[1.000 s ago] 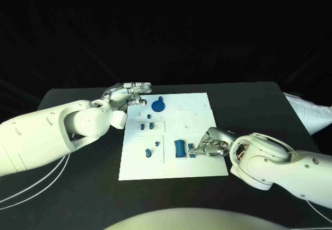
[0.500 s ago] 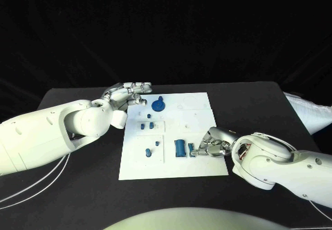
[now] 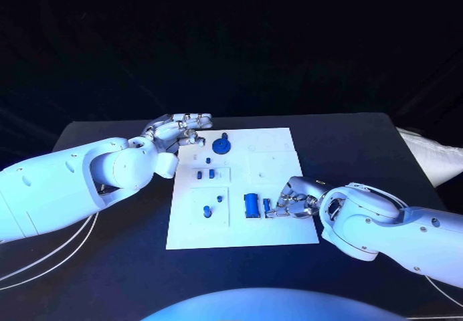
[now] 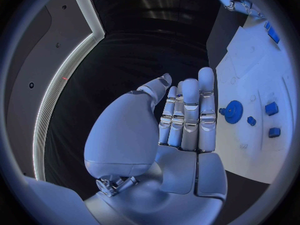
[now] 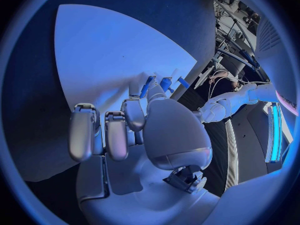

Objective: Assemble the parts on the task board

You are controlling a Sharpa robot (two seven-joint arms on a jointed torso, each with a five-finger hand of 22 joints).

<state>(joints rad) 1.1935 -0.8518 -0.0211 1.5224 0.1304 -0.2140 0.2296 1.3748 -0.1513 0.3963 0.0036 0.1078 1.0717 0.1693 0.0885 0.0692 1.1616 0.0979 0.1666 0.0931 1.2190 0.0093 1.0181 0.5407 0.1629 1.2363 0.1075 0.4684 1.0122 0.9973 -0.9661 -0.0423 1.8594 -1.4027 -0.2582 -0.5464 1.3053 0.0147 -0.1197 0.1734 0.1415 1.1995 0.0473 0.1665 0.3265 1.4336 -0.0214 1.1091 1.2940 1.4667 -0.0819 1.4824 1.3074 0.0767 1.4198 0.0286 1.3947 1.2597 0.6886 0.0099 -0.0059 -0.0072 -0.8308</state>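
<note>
The right hand (image 3: 294,200) sits at the task board's (image 3: 275,231) near right corner, its fingers pinching a small blue part (image 3: 267,205) just beside the larger blue cylinder (image 3: 251,204). As I judge it, seating it calls for a straight, upright push without nudging the cylinder. The left hand (image 3: 178,128) hovers empty, fingers loosely apart, at the board's far left corner near the blue gear (image 3: 222,145).

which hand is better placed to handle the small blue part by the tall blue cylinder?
Right, probably. The right hand already has its fingers at that small blue part beside the tall blue cylinder. The left hand sits at the task board's far corner.
</note>
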